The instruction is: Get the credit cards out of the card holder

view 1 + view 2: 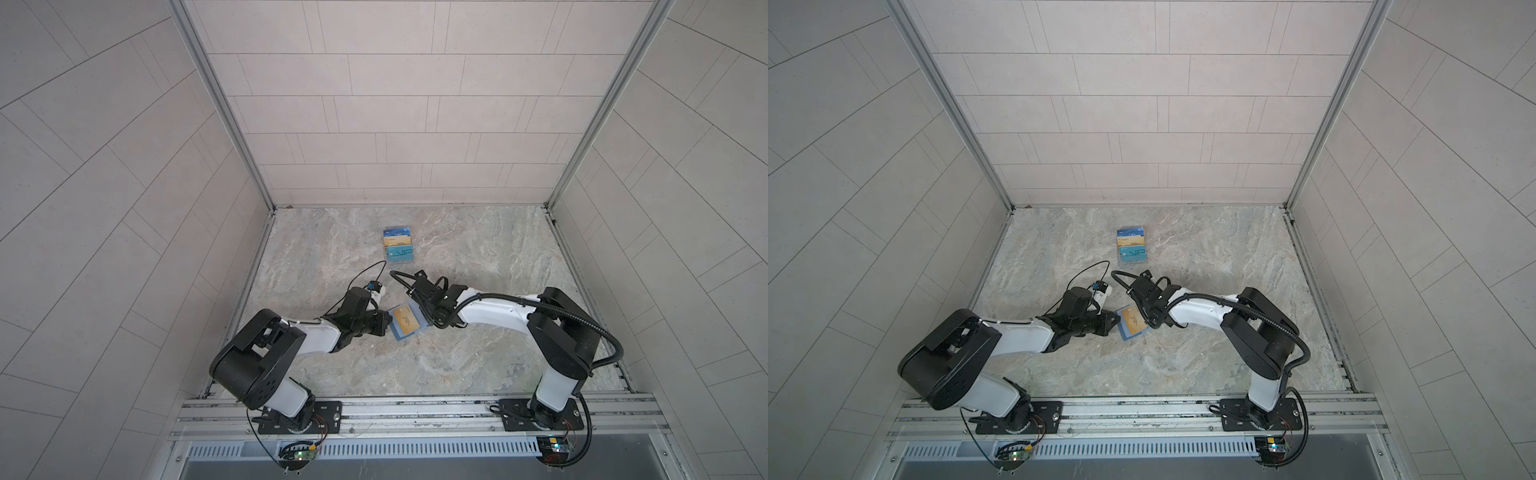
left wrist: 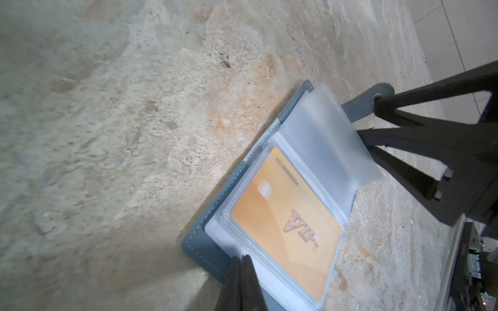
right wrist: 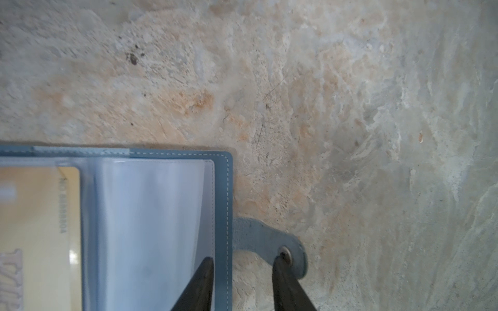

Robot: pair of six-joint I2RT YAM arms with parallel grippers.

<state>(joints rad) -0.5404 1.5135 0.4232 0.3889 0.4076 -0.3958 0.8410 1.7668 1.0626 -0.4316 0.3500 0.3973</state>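
Note:
The teal card holder [image 1: 397, 335] lies open on the marbled table, between my two grippers in both top views. A gold credit card [image 2: 283, 229] marked VIP sits inside a clear sleeve on the half nearer the left arm. The clear sleeves [image 3: 151, 215] over the other half look empty. My left gripper [image 2: 242, 258] is shut, its tips resting on the sleeve edge at the holder's corner. My right gripper [image 3: 244, 259] is open and straddles the holder's far edge. One of its fingertips rests on a clear sleeve, the other on the snap tab [image 3: 266, 239]. No bluish card shows in the holder.
A clear tiered stand [image 1: 398, 249] showing several cards stands behind the holder, toward the back wall. Tiled walls close in the table on three sides. Both arm bases sit on the rail at the front edge.

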